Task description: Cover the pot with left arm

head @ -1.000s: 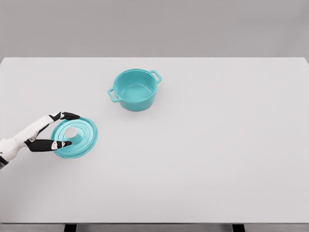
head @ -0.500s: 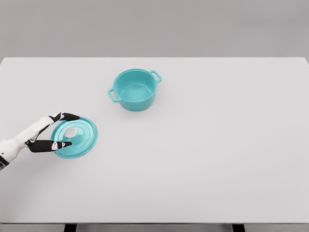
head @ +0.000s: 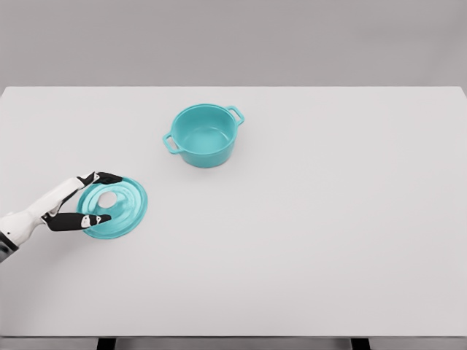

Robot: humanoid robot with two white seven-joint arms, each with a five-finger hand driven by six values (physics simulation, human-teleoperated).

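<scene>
Lid, teal and round with a pale knob at its centre, lies flat on the white table, its left edge between the spread fingers of the left hand. One black fingertip reaches over the far rim, another over the near rim; whether they press the lid I cannot tell. Beyond the fingers, up and to their right and well apart, stands the uncovered teal pot.
</scene>
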